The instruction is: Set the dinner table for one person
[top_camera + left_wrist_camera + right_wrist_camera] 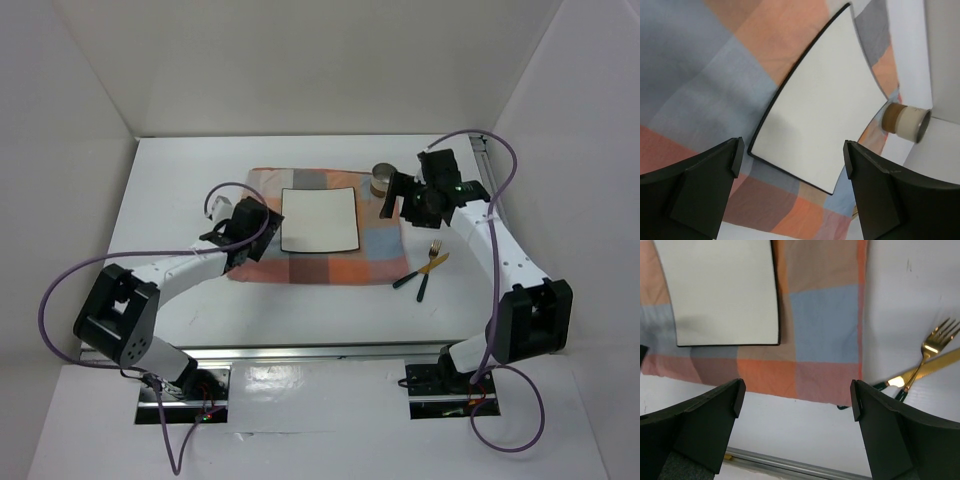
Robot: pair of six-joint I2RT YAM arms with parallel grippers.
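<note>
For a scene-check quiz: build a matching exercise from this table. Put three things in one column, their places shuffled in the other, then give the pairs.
1. plate
2. cup
3. fork

A. crossing the knife on the bare dinner table
B. middle of the checked mat
C. by the mat's far right corner

Pairs: 1-B, 2-C, 3-A.

**Where stuff sits around the plate**

Plate [319, 220] is on the mat [340, 265], and the mat's on the tabletop [180, 200]. Cup [383, 180] is behind-right of the plate, by the mat's corner. Fork [432, 252] and knife [410, 279] lie crossed front-right of the plate, off the mat.
</note>
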